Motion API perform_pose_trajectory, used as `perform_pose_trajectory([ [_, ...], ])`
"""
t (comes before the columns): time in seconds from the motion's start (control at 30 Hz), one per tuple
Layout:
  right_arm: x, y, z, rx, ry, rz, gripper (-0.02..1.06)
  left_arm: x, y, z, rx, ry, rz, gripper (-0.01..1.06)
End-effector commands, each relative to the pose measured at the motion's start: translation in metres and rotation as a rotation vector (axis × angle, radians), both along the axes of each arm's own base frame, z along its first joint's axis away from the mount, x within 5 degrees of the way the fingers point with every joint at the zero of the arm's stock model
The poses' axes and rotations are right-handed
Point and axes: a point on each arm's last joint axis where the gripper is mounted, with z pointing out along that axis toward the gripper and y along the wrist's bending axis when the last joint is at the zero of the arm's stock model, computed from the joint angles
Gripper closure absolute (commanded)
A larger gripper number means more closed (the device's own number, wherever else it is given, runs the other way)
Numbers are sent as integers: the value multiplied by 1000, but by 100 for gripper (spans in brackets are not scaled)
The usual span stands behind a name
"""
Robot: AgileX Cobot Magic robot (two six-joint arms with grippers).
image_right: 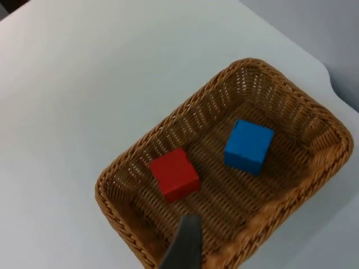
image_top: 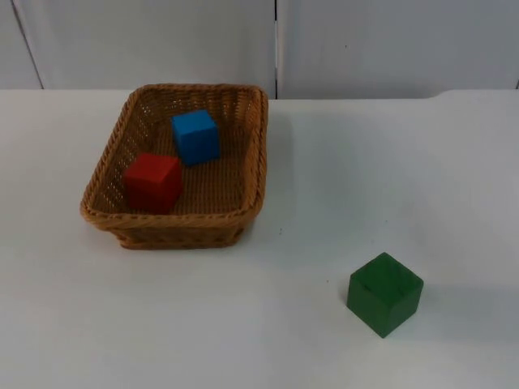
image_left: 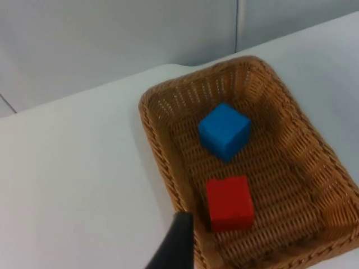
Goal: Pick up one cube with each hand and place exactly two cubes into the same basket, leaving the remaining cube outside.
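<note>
**Green cube outside, two cubes in the basket**

The green cube [image_top: 385, 292] sits nearest the top camera on the white table [image_top: 422, 178], well apart from the wicker basket [image_top: 258, 154], with bare table all round it. In the basket the red cube [image_top: 152, 182] and blue cube [image_top: 195, 137] lie close together. One fingertip of the left gripper [image_left: 175, 246] and of the right gripper [image_right: 184, 246] shows above the basket; whether either is open or closed cannot be told.

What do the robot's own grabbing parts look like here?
The left gripper is a smooth, matte black tip, narrow and tapering, at the basket's rim. The right gripper is a similar tapered tip, looking dark grey. No markings are visible.
</note>
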Motion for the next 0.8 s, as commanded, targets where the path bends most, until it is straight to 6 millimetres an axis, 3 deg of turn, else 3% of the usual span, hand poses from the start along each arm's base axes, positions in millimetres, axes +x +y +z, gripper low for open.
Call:
perform_pose_trajectory([
  [0.0,-13,-5,15,8,-17,11,30,-6,1,1,-20,-13,5,20],
  [0.3,-52,-31,26,-7,14,3,30,-33,8,0,-43,-13,7,20],
  [0.77,-101,-69,-7,42,-30,-72,30,-89,21,4,-104,-37,1,20],
])
